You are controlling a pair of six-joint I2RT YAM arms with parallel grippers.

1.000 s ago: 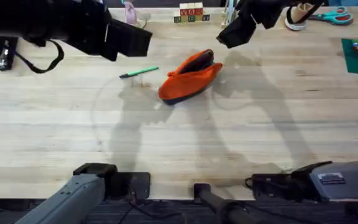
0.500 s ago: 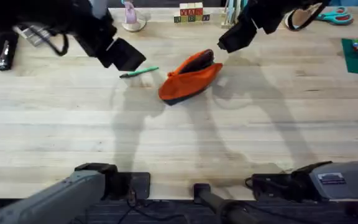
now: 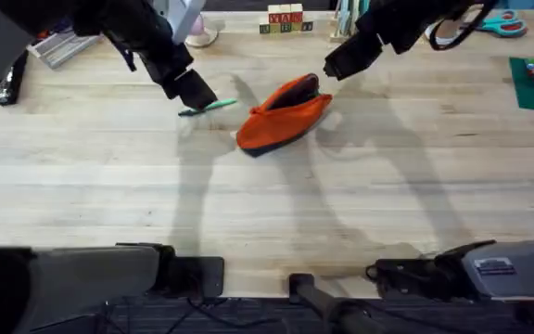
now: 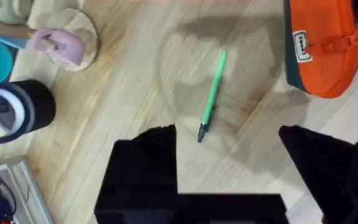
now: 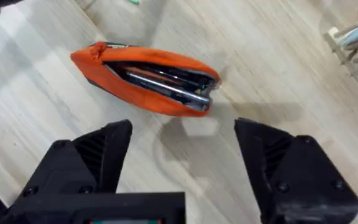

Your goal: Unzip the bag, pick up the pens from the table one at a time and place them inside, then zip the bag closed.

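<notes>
The orange bag [image 5: 145,78] lies unzipped on the table [image 3: 267,204], pens inside. A green pen [image 4: 211,93] lies beside it, under the left gripper [image 4: 229,155], fingers apart. The right gripper [image 5: 182,149] hangs spread above the bag.

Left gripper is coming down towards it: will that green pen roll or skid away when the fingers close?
The green pen looks thin, round and smooth, lying flat on the bare table, so a nudge from one finger would probably roll it. It looks stiff and light. The open left gripper is still well above its dark tip, so closing down there may pinch only the end and pivot it.
</notes>
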